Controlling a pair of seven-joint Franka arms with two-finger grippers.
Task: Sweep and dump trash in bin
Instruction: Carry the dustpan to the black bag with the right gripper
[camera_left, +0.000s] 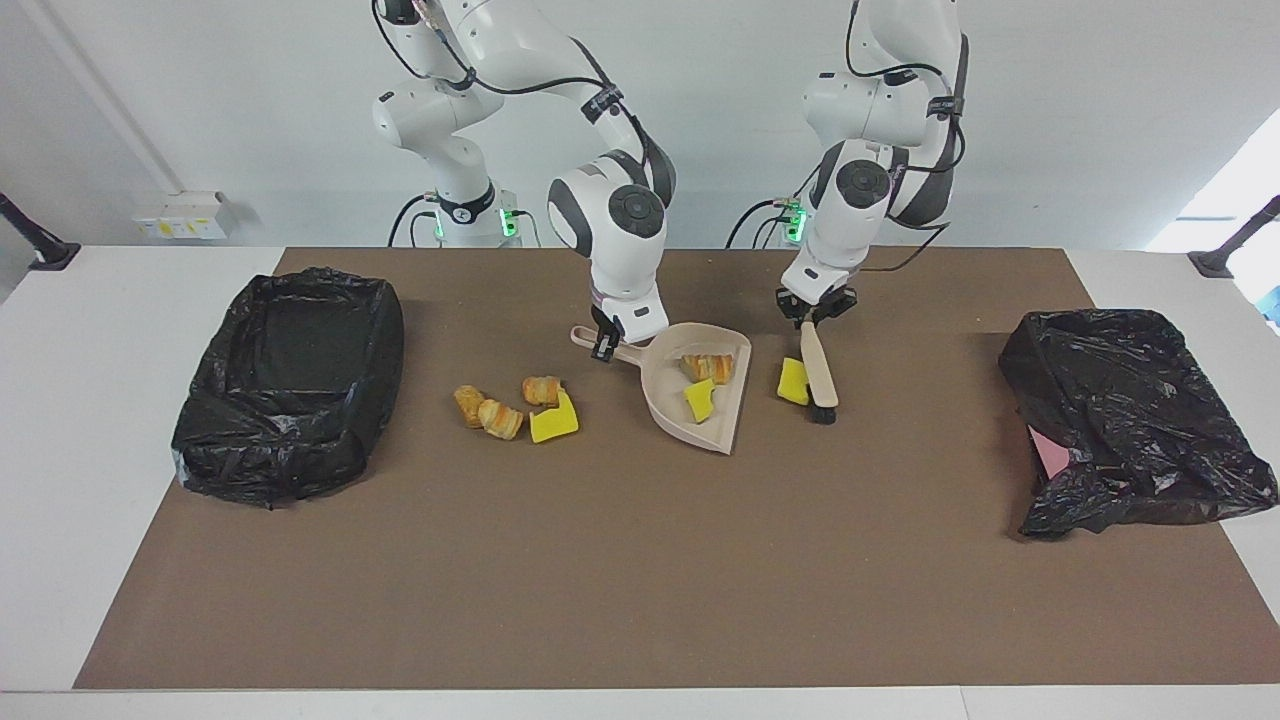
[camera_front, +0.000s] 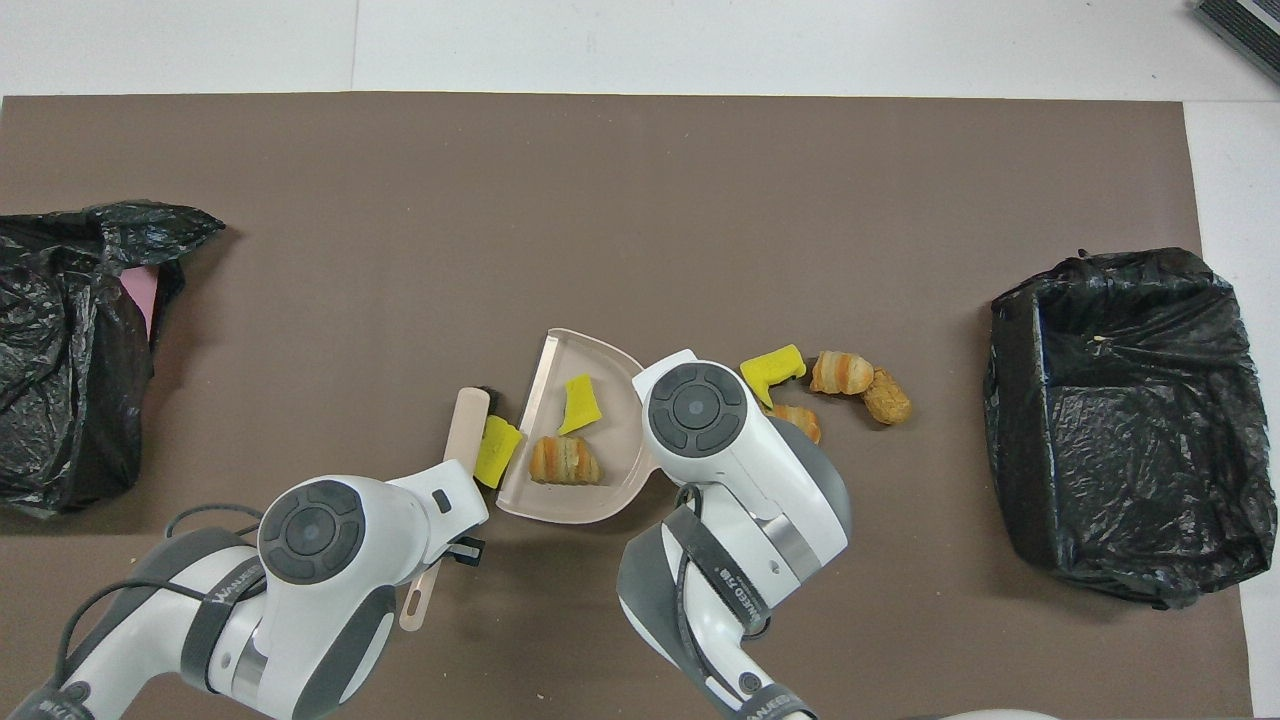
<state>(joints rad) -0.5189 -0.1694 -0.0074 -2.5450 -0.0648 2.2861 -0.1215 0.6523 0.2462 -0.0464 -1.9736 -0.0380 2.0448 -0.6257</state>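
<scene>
A: Background?
B: Brown mat (camera_left: 640, 580) on white table (camera_left: 60, 450).
A: Else?
B: Crumpled black bag (camera_left: 1130, 420) at the left arm's end, something pink (camera_left: 1050, 455) showing under it. White wall box (camera_left: 185, 215).

- Dustpan (camera_left: 705, 400): smooth beige plastic, faint sheen.
- Brush (camera_left: 819, 370): matt pale handle (wood or plastic, cannot tell), dark bristles.
- Bin (camera_left: 290, 385) at the dustpan's 9 o'clock in the facing view: crinkled glossy black plastic liner.
- Table mat (camera_left: 640, 580): matt brown.
- Yellow wedges (camera_left: 553, 420): matt foam.
</scene>
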